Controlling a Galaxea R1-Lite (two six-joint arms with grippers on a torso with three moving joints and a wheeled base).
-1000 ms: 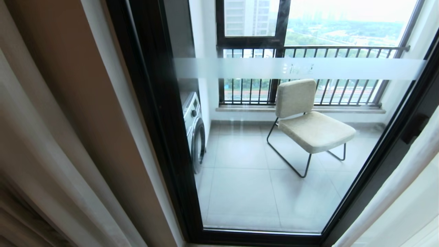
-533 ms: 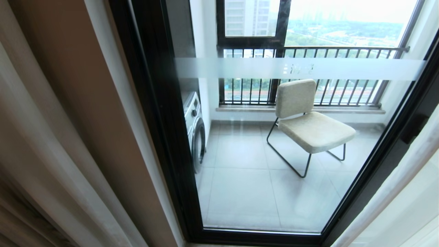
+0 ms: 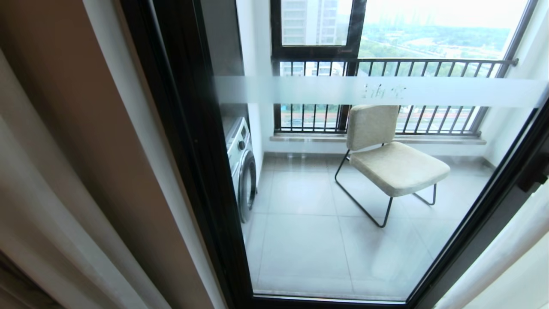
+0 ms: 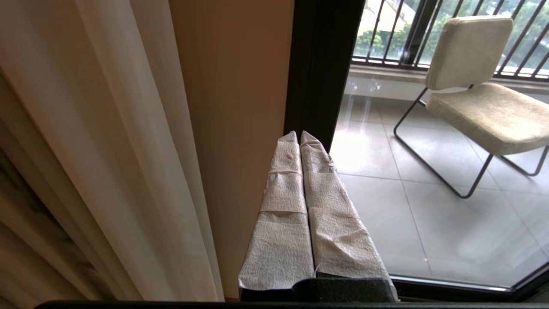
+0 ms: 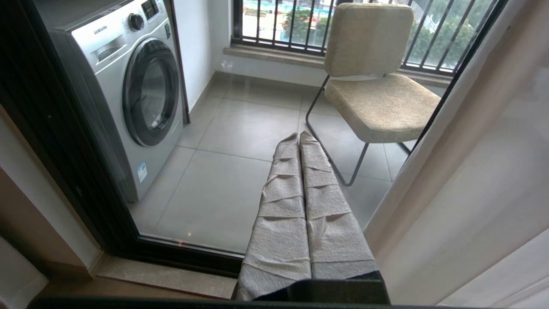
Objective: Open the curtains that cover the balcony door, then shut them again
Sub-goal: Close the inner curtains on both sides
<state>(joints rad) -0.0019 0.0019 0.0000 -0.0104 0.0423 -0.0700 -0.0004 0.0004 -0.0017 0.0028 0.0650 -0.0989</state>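
Observation:
The curtains are drawn aside. A cream-beige curtain hangs in folds on the left and a sheer white curtain on the right. Between them stands the balcony door, its glass bare, with a frosted band and a small black handle. Neither gripper shows in the head view. My left gripper is shut and empty. It points at the dark door frame, with the cream curtain off to one side. My right gripper is shut and empty, facing the glass beside the sheer curtain.
Behind the glass, a beige chair on a black wire frame stands on the tiled balcony floor. A washing machine sits at the balcony's left. A dark railing runs along the far window. A tan wall strip separates the left curtain from the door.
The whole head view has shifted slightly, as if the camera moved a little nearer the door. The curtains, door and chair have not moved themselves.

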